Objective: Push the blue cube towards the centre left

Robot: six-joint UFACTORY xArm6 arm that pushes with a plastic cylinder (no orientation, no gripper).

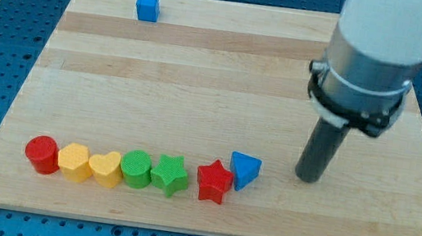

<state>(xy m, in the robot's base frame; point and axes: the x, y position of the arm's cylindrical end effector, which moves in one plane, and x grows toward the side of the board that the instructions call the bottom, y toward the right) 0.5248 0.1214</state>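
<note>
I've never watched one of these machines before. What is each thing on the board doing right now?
blue cube: alone near the top edge, untouched.
my tip: on the board, right of the blue triangular block, apart from it.
Bottom row, red cylinder to red star: lined up, resting.

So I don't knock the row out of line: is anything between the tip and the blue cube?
Nothing visible. My tip is right of the blue triangular block; bare board lies diagonally up to the blue cube.

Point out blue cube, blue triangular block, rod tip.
blue cube [147,6]: camera view, middle of its front face.
blue triangular block [244,171]: camera view, centre of its top face.
my tip [307,179]: camera view, rod's very bottom end.
</note>
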